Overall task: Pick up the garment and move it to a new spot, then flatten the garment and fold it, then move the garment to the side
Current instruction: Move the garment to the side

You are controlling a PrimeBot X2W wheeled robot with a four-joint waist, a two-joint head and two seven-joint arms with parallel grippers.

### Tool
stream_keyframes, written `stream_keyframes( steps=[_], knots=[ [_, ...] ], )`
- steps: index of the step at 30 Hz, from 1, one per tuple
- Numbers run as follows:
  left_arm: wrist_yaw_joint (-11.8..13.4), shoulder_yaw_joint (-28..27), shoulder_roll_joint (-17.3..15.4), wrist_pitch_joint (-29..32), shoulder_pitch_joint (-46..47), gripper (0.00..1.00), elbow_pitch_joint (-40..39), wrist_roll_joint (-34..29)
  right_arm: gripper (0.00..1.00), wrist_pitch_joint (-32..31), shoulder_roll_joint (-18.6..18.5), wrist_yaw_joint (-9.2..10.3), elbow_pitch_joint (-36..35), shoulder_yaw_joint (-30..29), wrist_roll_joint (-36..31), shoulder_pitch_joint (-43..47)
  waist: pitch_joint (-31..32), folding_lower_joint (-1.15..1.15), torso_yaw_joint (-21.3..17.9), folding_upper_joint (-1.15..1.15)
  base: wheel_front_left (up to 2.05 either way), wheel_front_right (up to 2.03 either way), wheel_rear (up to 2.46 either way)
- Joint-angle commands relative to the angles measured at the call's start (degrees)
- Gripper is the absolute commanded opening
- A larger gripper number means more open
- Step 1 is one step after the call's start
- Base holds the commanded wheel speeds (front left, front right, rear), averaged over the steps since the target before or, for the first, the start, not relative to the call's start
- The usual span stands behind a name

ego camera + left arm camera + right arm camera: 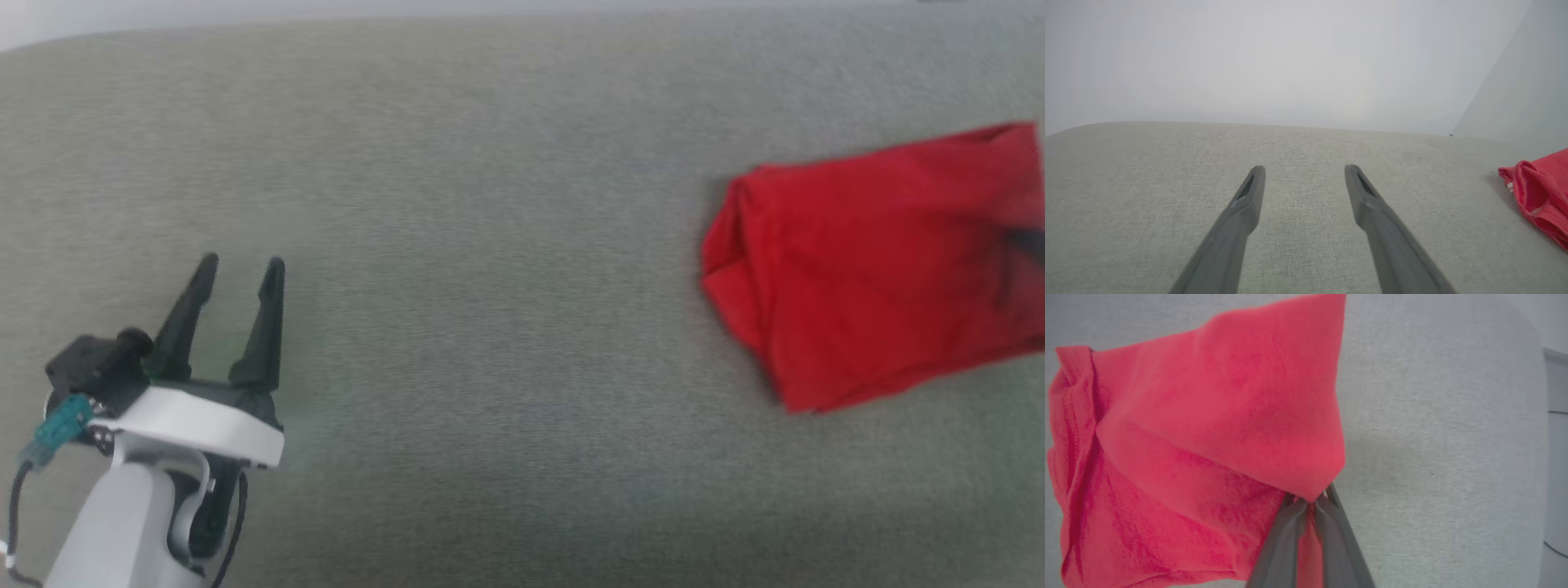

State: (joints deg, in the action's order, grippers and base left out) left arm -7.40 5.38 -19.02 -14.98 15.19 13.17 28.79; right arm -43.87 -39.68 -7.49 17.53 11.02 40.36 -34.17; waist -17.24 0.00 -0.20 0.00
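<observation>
Red garment (865, 261), one piece, folded into rough rectangle, lies on grey woven surface (490, 204), toward robot's right. Right gripper (1310, 500): two fingers (1286, 539) pinched narrow on one garment corner, cloth bunched at tips. Left gripper (242, 265): two fingers (265, 327) spread wide, over bare surface, well apart from garment.

Left gripper (242, 263), lower left of frame: two long dark tapered fingers (265, 327), white collar (196, 425) at base, pale grey forearm (114, 523), teal connector (57, 429), thin black cables (15, 506). Right gripper (1310, 500), bottom centre: matte grey fingers.
</observation>
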Motion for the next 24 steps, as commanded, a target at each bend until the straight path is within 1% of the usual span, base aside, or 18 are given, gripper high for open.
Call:
stream_keyframes(
  steps=[1, 2, 12, 17, 18, 24],
  knots=[
    [-0.1, 0.6, -0.3, -0.2, 1.7, 1.0, -0.3, 0.5, 0.0, 1.0, -0.6, 0.0, 0.7, -0.4, -0.5, -1.9, -2.3, 0.0, -2.7, 0.0, 0.0, 0.0, 0.0],
    [-0.1, 0.6, -0.3, -0.2, 1.7, 1.0, -0.3, 0.5, 0.0, 1.0, -0.6, 0.0, 0.7, -0.4, -0.5, -1.9, -2.3, 0.0, -2.7, 0.0, 0.0, 0.0, 0.0],
    [-0.1, 5.6, -3.0, -0.2, 7.6, 1.0, -0.9, 0.2, 0.0, 7.2, -3.0, 0.0, 6.6, -1.7, -4.0, -9.7, -7.5, 0.0, -9.3, 0.0, 0.0, 0.0, 0.0],
    [-0.1, 8.2, -4.5, -0.2, 10.5, 1.0, -0.8, 1.0, 0.0, 11.4, -3.4, 0.0, 10.1, -1.9, -5.9, -12.8, -9.9, 0.0, -11.6, 0.0, 0.0, 0.0, 0.0],
    [-0.1, 9.2, -5.2, -0.2, 11.6, 1.0, -0.7, 1.1, 0.0, 13.2, -3.7, 0.01, 11.6, -1.8, -7.2, -13.9, -10.8, 0.0, -12.4, 0.0, 0.0, 0.0, 0.0],
    [-0.1, 12.1, -6.5, -0.2, 14.8, 1.0, -0.9, 1.5, 0.0, 17.4, -4.6, 0.01, 15.8, -1.8, -10.7, -17.2, -13.6, 0.0, -14.1, 0.0, 0.0, 0.0, 0.0]
  ],
)
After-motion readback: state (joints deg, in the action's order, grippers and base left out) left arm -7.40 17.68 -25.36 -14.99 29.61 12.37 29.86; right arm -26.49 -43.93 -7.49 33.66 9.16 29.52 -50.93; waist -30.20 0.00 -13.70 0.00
